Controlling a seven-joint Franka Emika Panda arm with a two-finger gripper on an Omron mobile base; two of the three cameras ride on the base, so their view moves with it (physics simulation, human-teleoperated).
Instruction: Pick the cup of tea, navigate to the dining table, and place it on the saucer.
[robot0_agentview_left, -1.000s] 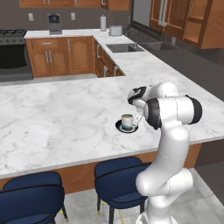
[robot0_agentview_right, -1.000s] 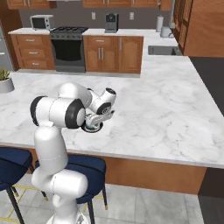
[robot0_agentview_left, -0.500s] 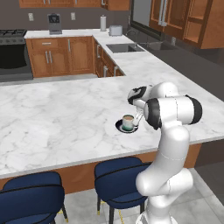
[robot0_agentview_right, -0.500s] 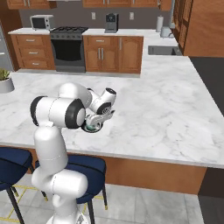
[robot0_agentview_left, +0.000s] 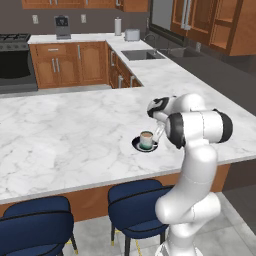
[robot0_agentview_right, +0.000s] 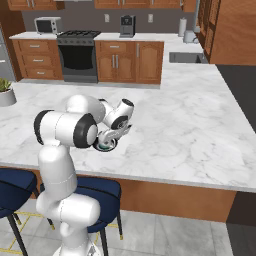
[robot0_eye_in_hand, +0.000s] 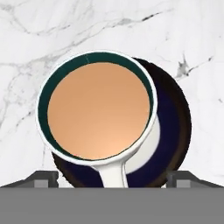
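- The two-finger gripper (robot0_eye_in_hand: 112, 179) hangs right over the cup, fingertips (robot0_eye_in_hand: 43, 178) spread wide at either side, nothing held, looks released.
- White, green-banded cup of tea (robot0_eye_in_hand: 98, 109), brimming light brown, stands on the small black round saucer (robot0_eye_in_hand: 175, 127), sitting about in its middle.
- White grey-veined marble dining table (robot0_agentview_left: 65, 135) carries both, delivery apparently done.
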